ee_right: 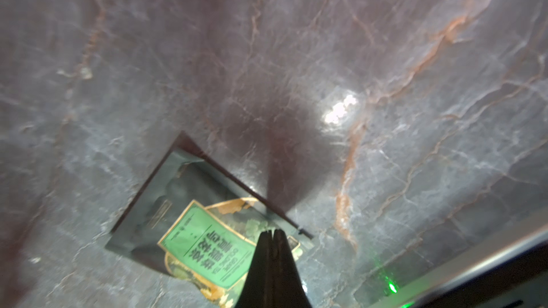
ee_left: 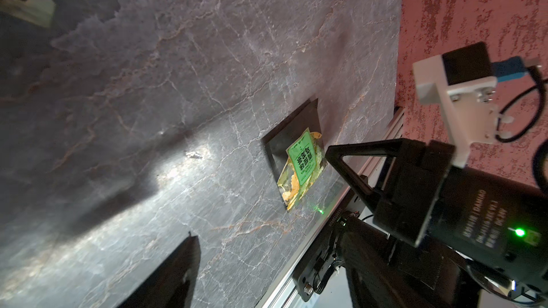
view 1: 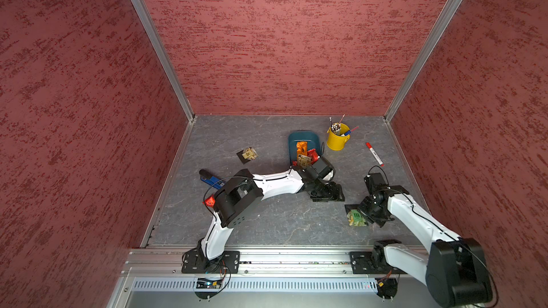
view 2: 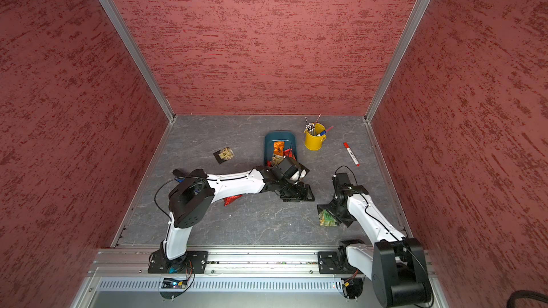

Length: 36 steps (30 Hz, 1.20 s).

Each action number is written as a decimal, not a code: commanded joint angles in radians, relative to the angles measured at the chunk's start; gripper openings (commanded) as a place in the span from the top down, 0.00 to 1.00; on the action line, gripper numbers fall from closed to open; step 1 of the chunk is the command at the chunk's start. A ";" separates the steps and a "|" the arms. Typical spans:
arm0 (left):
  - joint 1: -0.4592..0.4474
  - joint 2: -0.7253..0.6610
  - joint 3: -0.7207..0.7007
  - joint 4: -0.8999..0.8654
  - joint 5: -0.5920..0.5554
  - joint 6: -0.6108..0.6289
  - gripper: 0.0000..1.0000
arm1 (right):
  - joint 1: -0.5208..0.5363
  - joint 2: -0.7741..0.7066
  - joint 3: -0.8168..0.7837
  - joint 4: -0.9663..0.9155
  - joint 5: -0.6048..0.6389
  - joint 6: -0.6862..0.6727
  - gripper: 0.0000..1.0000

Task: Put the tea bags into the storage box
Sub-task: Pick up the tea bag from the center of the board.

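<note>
Beneath the right claw (ee_right: 271, 234): black-backed clear sachet with a green label (ee_right: 204, 244), lying flat on the grey marbled bench (view 1: 267, 226). The claw's jaws are pressed together, with their tips at the sachet's edge. Whether they pinch it cannot be told.

Left claw (view 1: 327, 193): jaws spread wide with nothing between them, over bare bench, close beside the green-labelled sachet.

Just beyond the left claw: shallow dark teal plastic storage box (view 1: 302, 137) with rounded corners.
- Contents: orange foil packet (view 1: 301, 146), red crinkled foil packet (view 1: 312, 153), beige-labelled sachet (view 1: 304, 160).
- The left arm's wrist overhangs the box's near end and hides it.

Left of that claw, well apart:
- Black-backed sachet with a beige label (view 1: 247, 154), alone on the bench.
- Blue stapler-like tool (view 1: 211, 179), partly hidden by the left arm's elbow.
- Loose red foil packet (view 2: 232, 200), lying under the same arm.

Beyond the right claw:
- Yellow round cup of pencils (view 1: 338, 141), just beside the box.
- White marker with a red cap (view 1: 374, 154), lying flat.
</note>
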 commanded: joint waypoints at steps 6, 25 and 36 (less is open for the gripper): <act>-0.004 0.036 0.038 -0.011 0.026 0.014 0.20 | -0.010 0.065 -0.012 0.089 -0.006 -0.012 1.00; -0.016 0.131 0.052 0.088 0.032 -0.059 0.28 | -0.011 0.178 0.026 0.163 -0.113 -0.043 1.00; -0.042 0.201 0.129 0.009 -0.062 -0.063 0.28 | -0.010 0.149 0.008 0.159 -0.119 -0.041 1.00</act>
